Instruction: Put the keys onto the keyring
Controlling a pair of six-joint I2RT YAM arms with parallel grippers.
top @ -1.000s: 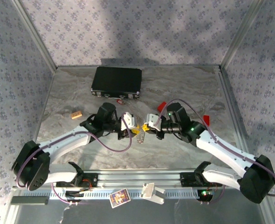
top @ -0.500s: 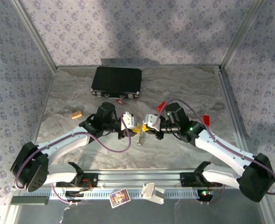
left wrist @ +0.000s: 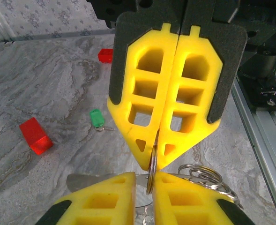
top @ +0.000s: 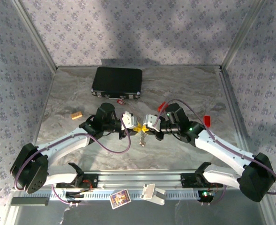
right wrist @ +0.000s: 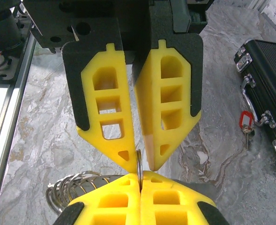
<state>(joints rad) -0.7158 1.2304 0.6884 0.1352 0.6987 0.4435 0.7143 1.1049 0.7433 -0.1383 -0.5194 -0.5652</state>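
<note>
The right end effector [right wrist: 140,180] is pressed together, pinching a ring of the keyring [right wrist: 65,187] above mid-counter [top: 184,89]. Facing it, the left end effector [left wrist: 145,183] straddles that ring, slightly spread; grip unclear. The green key [left wrist: 96,117] lies on the counter, the red key [right wrist: 244,123] beside the far case [right wrist: 264,65].

We reach inward, tip to tip. Our right gripper [left wrist: 156,157] is pinched closed, our left gripper [right wrist: 140,161] barely parted.

A robotics lab cell: patterned panels [top: 142,28] from 9 to 3 o'clock, aluminium posts [top: 36,35], mounting rail [top: 128,180] at 6.
</note>
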